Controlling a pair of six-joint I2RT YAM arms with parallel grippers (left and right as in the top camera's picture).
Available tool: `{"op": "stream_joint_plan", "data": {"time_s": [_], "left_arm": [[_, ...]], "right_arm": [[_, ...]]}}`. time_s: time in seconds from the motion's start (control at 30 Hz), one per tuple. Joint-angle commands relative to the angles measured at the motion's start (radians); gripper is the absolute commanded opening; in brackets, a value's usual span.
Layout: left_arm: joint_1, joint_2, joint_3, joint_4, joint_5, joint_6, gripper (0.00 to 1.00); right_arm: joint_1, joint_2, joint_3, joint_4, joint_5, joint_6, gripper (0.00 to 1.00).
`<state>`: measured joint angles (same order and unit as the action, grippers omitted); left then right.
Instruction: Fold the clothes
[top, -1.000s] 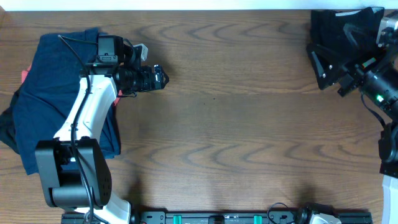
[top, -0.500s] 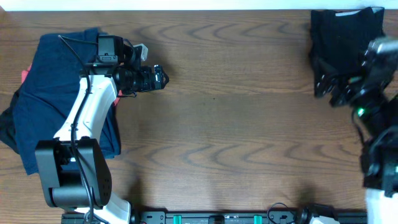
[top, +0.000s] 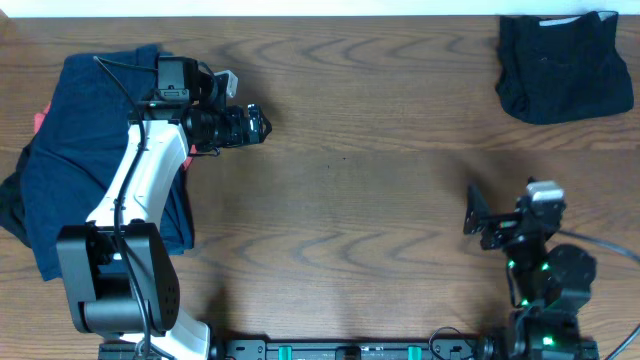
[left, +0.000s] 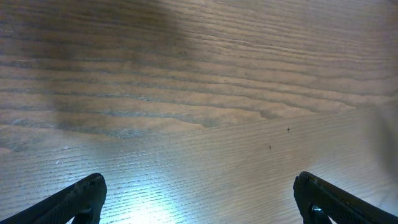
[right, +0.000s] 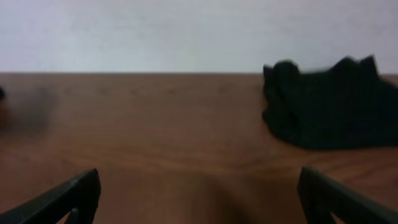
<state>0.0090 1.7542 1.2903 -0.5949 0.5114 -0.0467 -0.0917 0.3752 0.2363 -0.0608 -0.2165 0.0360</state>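
Wooden table (top: 380, 220), black shorts (top: 560, 65); navy garment (top: 70, 160) partly under arm (top: 135, 180); left pincer (left: 199, 186), right pincer (right: 199, 186) released.

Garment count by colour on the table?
Black fabric garments: 2, one folded at far right, one peeking out at far left
Navy blue fabric garment: 1
Red-orange fabric garment: 1, only an edge shows
Total: 4

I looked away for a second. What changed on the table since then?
The right gripper, open and empty, pulled back from the black shorts at the far right corner to about midway down the right side of the table, leaving them lying there. The left gripper and the navy garment stayed put.
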Motion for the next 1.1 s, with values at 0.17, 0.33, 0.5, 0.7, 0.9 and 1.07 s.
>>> {"op": "stream_joint_plan", "data": {"time_s": [0.17,0.33,0.5,0.7,0.9,1.07], "left_arm": [[-0.006,0.006,-0.006,-0.003,-0.008,0.017,0.98],[-0.006,0.006,-0.006,-0.003,-0.008,0.016,0.98],[-0.006,0.006,-0.006,-0.003,-0.008,0.016,0.98],[-0.006,0.006,-0.006,-0.003,-0.008,0.016,0.98],[-0.006,0.006,-0.006,-0.003,-0.008,0.016,0.98],[-0.006,0.006,-0.006,-0.003,-0.008,0.016,0.98]], "right_arm": [[0.022,-0.209,-0.197,0.024,0.018,-0.007,0.99],[0.022,-0.301,-0.231,0.004,0.03,-0.008,0.99],[0.022,-0.365,-0.231,0.004,0.032,-0.008,0.99],[0.021,-0.369,-0.231,0.004,0.032,-0.008,0.99],[0.021,-0.369,-0.231,0.004,0.032,-0.008,0.99],[0.021,-0.369,-0.231,0.004,0.032,-0.008,0.99]]}}
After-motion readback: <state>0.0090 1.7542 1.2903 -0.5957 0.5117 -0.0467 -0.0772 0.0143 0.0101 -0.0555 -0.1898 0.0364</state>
